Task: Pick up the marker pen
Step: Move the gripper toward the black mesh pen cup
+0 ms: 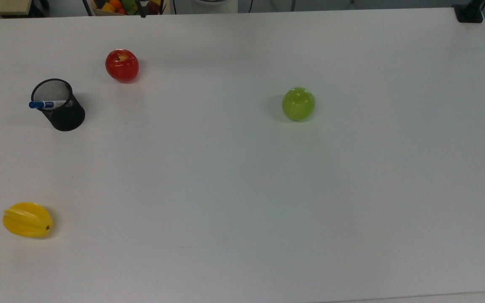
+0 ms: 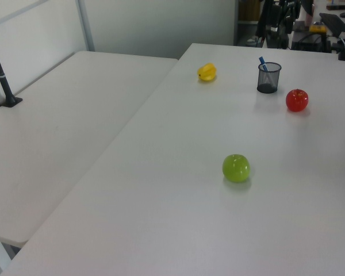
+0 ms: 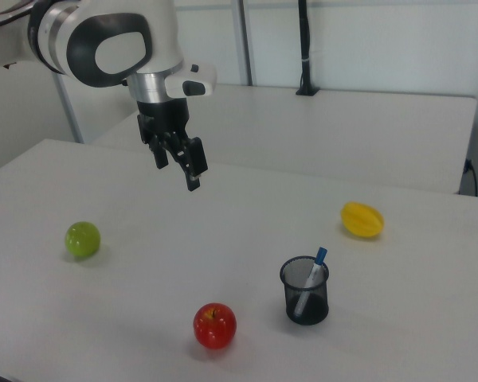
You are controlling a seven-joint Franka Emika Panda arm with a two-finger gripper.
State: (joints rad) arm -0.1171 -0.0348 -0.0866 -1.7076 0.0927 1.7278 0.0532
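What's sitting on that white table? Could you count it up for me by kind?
Apples: 2, a red apple and a green apple
Yellow star fruit: 1
Black mesh pen cup: 1
Marker pen, standing in the cup: 1
Total: 5

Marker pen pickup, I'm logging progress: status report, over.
Gripper open, empty, high above the table. Marker pen leaning in black mesh cup, blue cap up. Nothing blocking the cup's mouth.

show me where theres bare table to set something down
Widest free patch: the table on the top view's right of the green apple, and the near strip between it and the yellow fruit. Tightest spot: the top view's upper left, where the mesh cup with the marker pen stands near the red apple.
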